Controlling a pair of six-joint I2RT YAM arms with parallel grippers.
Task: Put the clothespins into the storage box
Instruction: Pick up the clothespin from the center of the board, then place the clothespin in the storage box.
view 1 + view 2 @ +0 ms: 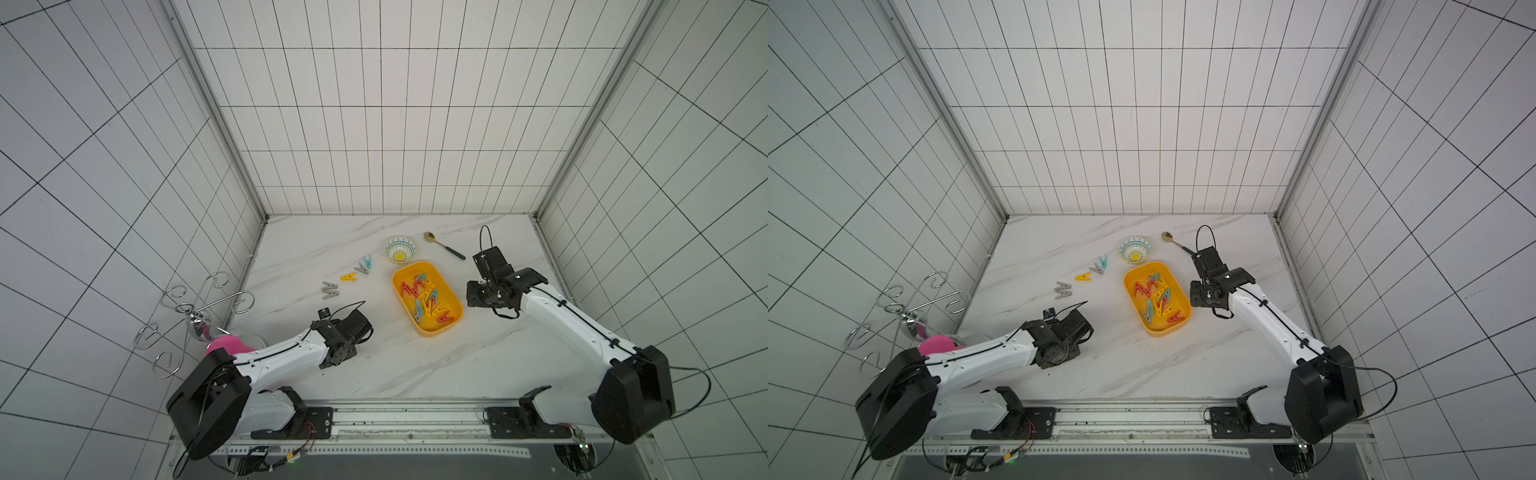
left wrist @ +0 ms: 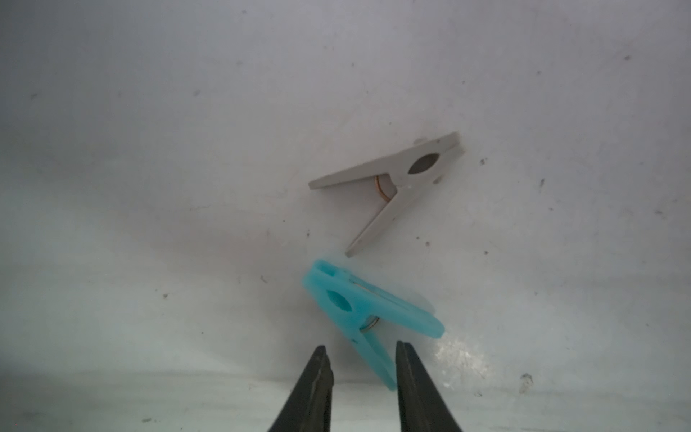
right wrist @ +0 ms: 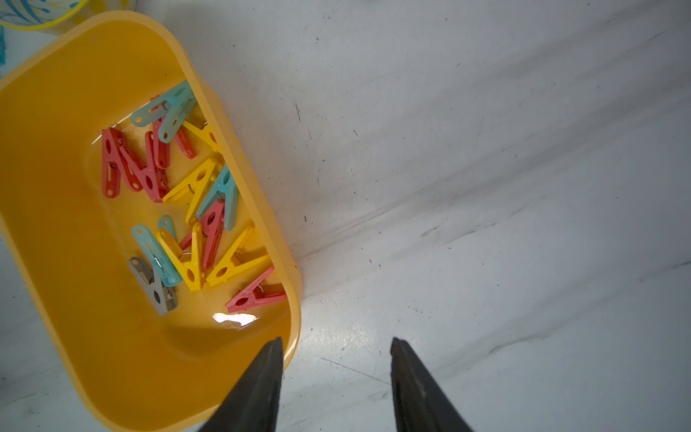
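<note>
Dark fingers (image 2: 318, 377) of the left gripper (image 2: 362, 349) sit closest in the left wrist view. They are narrowed around one leg of a teal clothespin (image 2: 355, 303) that rests on the white surface (image 2: 149, 187). One finger lies against that leg or very near it. A strip of surface shows between the leg and the other finger, so I judge the pinch not yet made. Just beyond the teal nose lies a grey clothespin (image 2: 396, 175), one leg tip almost touching it. In both top views this pair is hidden beneath the left arm (image 1: 291, 353), low and left on the marble.

The storage box (image 1: 434, 332) stands right of centre on the marble and already holds a heap of clothespins (image 1: 426, 299). Five more lie loose to its upper left. The right gripper (image 3: 336, 342) hovers beside the box with its fingers spread and nothing between them. One of them overlaps the box's near corner in the right wrist view.

For a clean pick:
- Centre the leg between both fingers before closing fully. Pressure from one side would likely skate the slick plastic sideways into the grey neighbour.
- A hold on a single thin leg will probably let the peg swing, so squeeze firmly but slowly.
- Rise straight up until the free leg and nose clear the grey one.
- Carry it over the box's low rim toward the bare floor at its upper-left end, and let go low so it does not bounce out.
- Watch the right arm's spot beside the box during the approach.
</note>
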